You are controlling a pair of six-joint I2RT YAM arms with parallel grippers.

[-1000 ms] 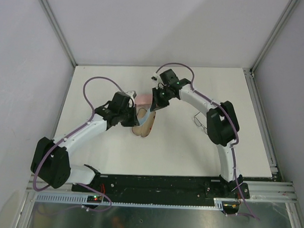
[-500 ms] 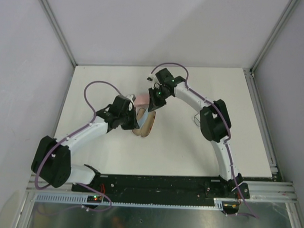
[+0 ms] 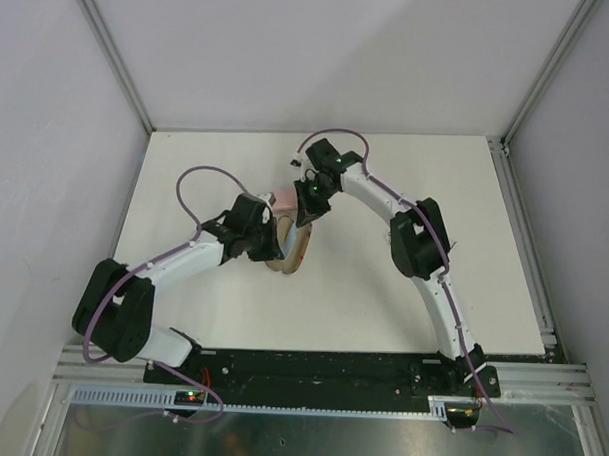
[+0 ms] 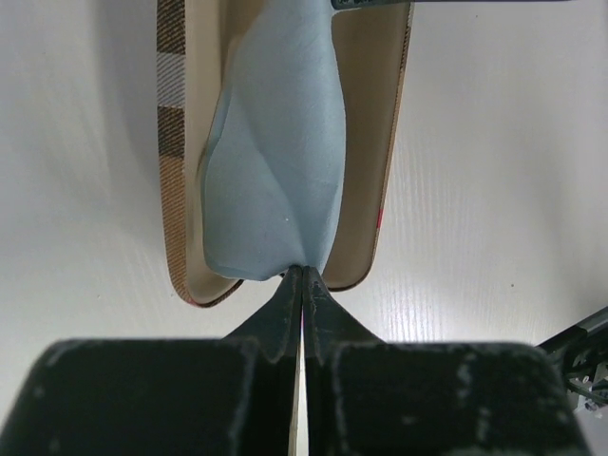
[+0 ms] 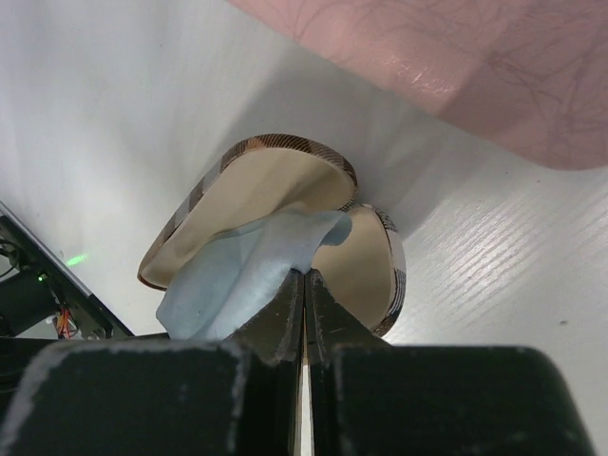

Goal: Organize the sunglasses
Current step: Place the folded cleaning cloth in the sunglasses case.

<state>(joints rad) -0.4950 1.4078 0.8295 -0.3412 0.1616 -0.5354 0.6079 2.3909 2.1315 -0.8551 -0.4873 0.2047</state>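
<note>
Looking at a checkered case (image 4: 171, 142) lying open on the white table (image 4: 494, 190), with a light blue cloth (image 4: 275, 161) stretched down its inside. Got the left gripper (image 4: 302, 274) pinched tight on the cloth's tip right at the near end of the case, fingers pressed together with only fabric between. Same deal with the right gripper (image 5: 304, 277): clamped on the cloth's other tip at the far end of the case, just short of a pink pouch (image 5: 475, 66) lying beyond the case. So: cloth strung end to end along the case's long axis, raised off the lining at the far end, sagging into the case toward the near end.

Can't find the sunglasses anywhere, honestly. Nothing but cloth showing inside the case, nothing frame-shaped beside the case in either wrist view, and from above, both arms covering a fair bit of table on either side of the case. Could be tucked under an elbow, no way to tell. So no call on the nearer arm, nor on the lie of the frames against the case.

Guessing at the step: sorting the cloth and case out ahead of any glasses. Hinges on that shared line, though. No use pulling apart along the case's axis, only more tension in the cloth. Probably better to let one end go first.
</note>
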